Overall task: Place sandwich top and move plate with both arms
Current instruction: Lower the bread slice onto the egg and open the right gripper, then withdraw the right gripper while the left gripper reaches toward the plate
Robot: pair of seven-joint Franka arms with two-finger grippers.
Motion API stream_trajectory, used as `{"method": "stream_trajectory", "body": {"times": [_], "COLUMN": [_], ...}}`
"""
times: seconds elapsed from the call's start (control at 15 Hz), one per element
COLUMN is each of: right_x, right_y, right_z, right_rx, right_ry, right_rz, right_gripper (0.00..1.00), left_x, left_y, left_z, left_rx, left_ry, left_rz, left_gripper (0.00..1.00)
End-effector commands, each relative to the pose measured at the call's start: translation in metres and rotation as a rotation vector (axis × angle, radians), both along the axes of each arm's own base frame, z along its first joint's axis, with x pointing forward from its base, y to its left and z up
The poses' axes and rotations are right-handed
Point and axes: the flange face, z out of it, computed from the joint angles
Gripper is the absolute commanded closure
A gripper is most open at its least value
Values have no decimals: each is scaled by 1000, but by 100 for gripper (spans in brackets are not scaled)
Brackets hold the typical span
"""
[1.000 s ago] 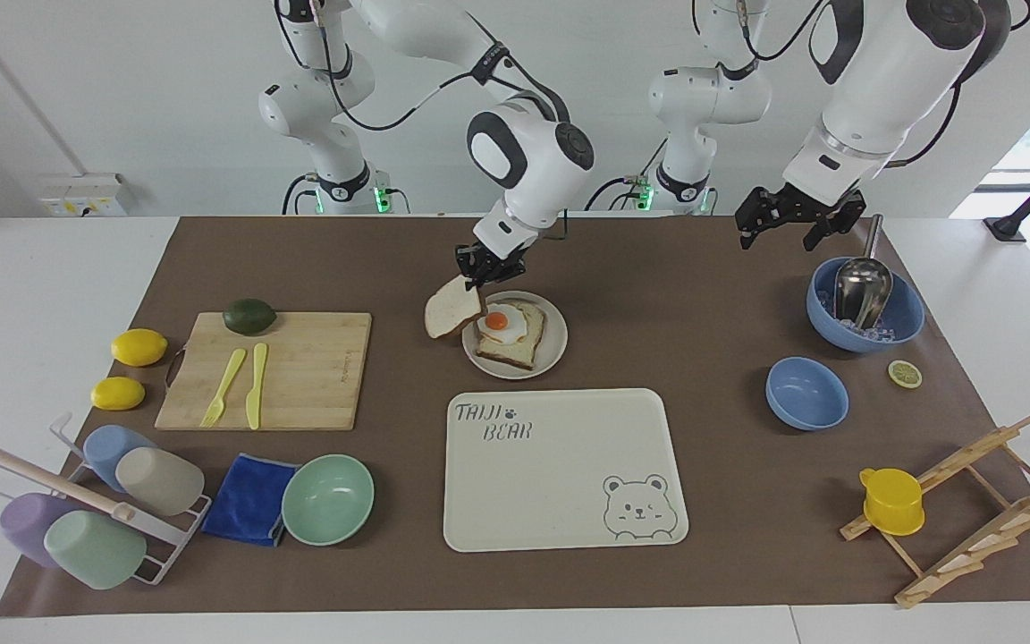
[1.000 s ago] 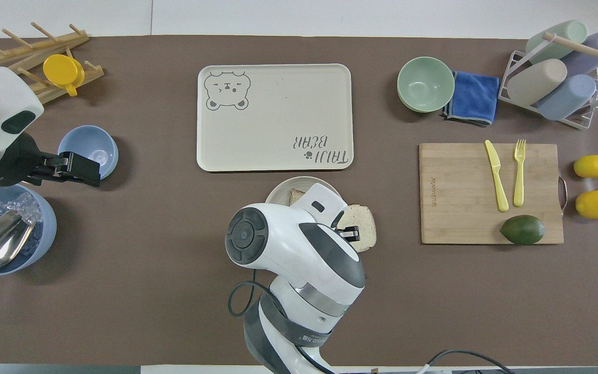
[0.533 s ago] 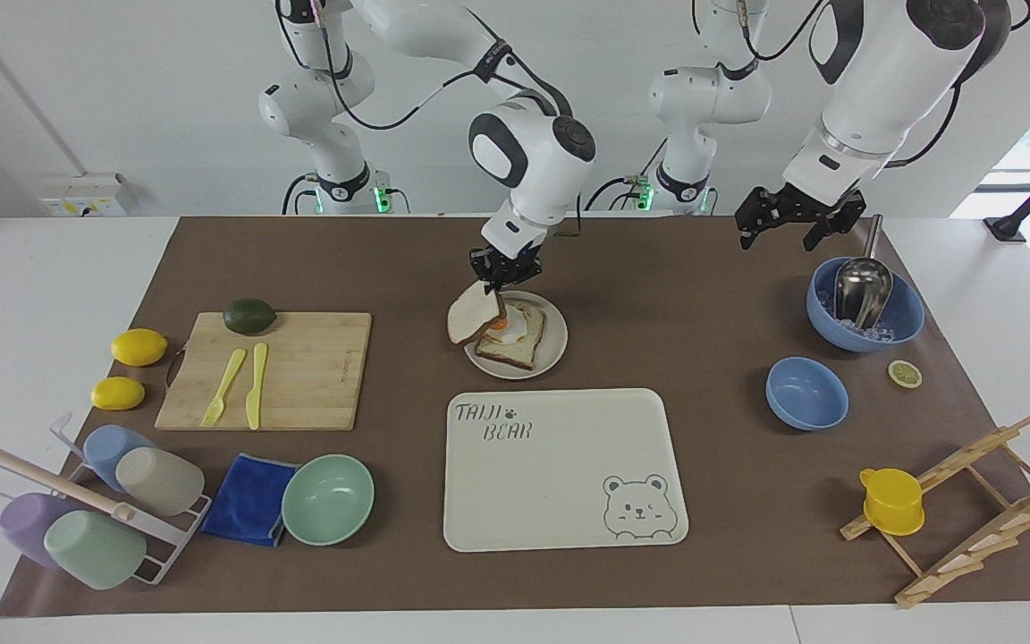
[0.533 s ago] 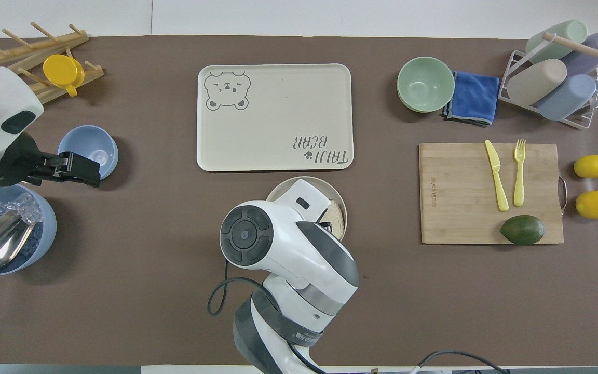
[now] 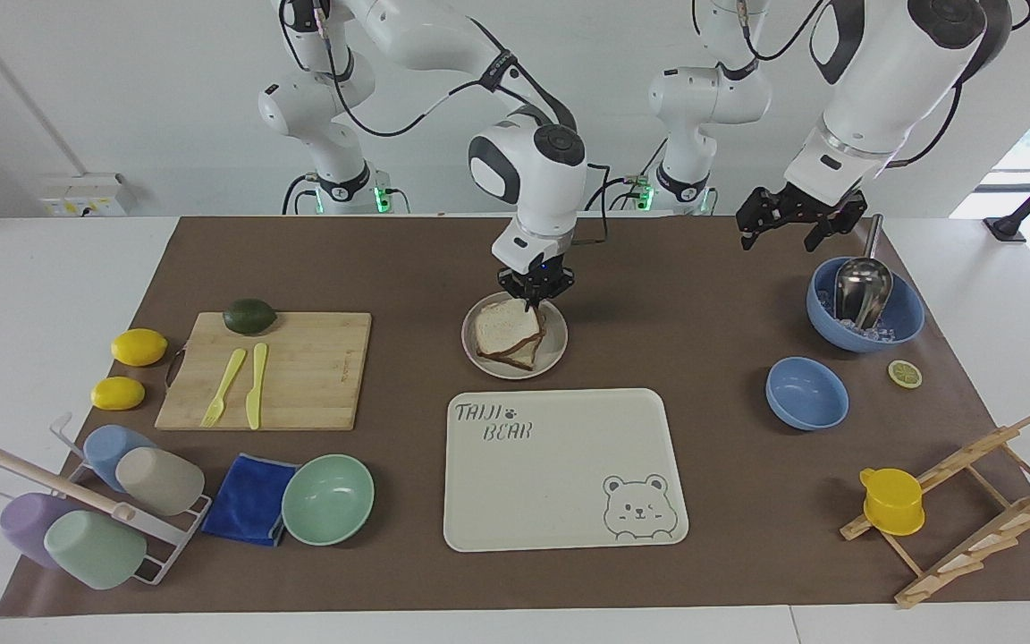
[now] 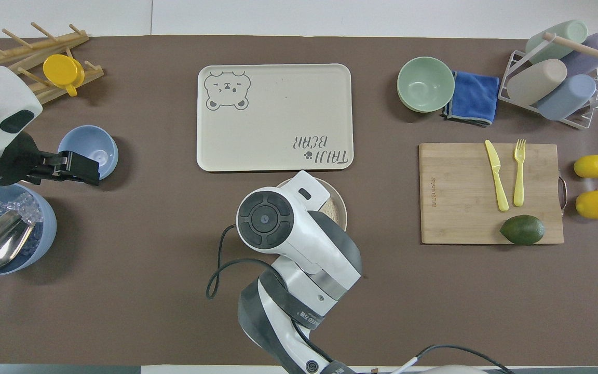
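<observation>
Seating the Top Slice on the Plate

Facing view:
- Right gripper (image 5: pixel 533 302): directly over the plate (image 5: pixel 555 353), fingertips pinched shut on the sandwich top (image 5: pixel 504 333) at the slice's edge nearest the robots.
- Sandwich top: lying nearly flat on the lower slice, inside the plate rim, extending from the gripper away from the robots. Egg no longer visible beneath it.
- Plate: mid-table, just on the robots' side of the bear tray (image 5: pixel 569 501).
- Left gripper (image 5: pixel 797 231): raised over the table near the large blue bowl (image 5: pixel 904 313), jaws wide, holding nothing, waiting. Well apart from the plate; right gripper far nearer.
- Judgement: release comes next; the plate move then calls for the left arm to travel toward the plate.
- Count: one plate, one tray, two blue bowls, one green bowl (image 5: pixel 327 499), two lemons, one avocado, one knife, one fork, four cups in the rack.

Overhead view:
- Right arm's wrist covering most of the plate (image 6: pixel 341 210); only a sliver of rim and bread showing. Right gripper itself hidden.
- Left gripper (image 6: pixel 89 170): beside the small blue bowl (image 6: pixel 87 148), toward the left arm's end.
- Tray (image 6: pixel 273 117): farther from the robots than the plate, just beside it.
</observation>
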Motion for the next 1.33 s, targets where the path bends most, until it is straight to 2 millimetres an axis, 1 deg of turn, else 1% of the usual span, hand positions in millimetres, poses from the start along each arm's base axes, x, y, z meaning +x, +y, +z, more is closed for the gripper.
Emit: {"method": "stream_trajectory", "body": {"times": [0.0,0.07,0.13,0.2,0.27,0.33,0.4,0.47,0.53,0.6,0.67,0.73,0.8,0.87,0.93,1.0,1.07,1.13,1.2,1.27], "right_x": [11,10,12,13,15,17,23,30,33,37,43,47,48,52,57,62,64,64,63,62], "right_y": [-14,-13,-12,-10,-9,-14,-27,-46,-60,-81,-112,-143,-174,-207,-238,-264,-287,-306,-322,-339], "right_z": [-12,-12,-10,-6,3,14,33,49,67,86,101,116,134,149,160,167,172,173,178,186], "right_rx": [61,82,97,111,136,143,155,154,151,145,123,106,101,102,107,113,111,101,99,97], "right_ry": [-16,-19,-18,-20,-31,-34,-49,-48,-42,-27,3,28,39,40,32,22,26,51,71,91], "right_rz": [-45,-53,-63,-76,-79,-84,-104,-124,-128,-152,-196,-218,-217,-235,-266,-287,-280,-235,-177,-164], "right_gripper": [50,32,23,4,0,0,0,0,0,0,0,0,0,0,0,0,0,0,0,0], "left_x": [2,2,2,2,3,4,6,6,4,3,4,4,2,-4,-5,-6,-8,-13,-19,-23], "left_y": [4,3,3,3,3,2,2,4,8,12,20,20,18,13,10,9,3,-8,-21,-29], "left_z": [1,1,1,2,1,1,1,-6,-8,-12,-13,-12,-17,-20,-24,-31,-35,-34,-41,-45], "left_rx": [8,8,8,7,6,5,3,1,0,2,-1,-8,-6,-5,-4,-6,-26,-61,-70,-72], "left_ry": [-14,-16,-16,-20,-23,-29,-48,-52,-61,-55,-53,-52,-41,-37,-34,-26,-22,-16,-4,-6], "left_rz": [16,15,13,12,15,12,8,16,24,33,47,49,46,35,29,27,23,17,-3,-16], "left_gripper": [0,0,0,0,0,0,0,0,0,0,0,0,0,0,0,0,0,0,0,0]}}
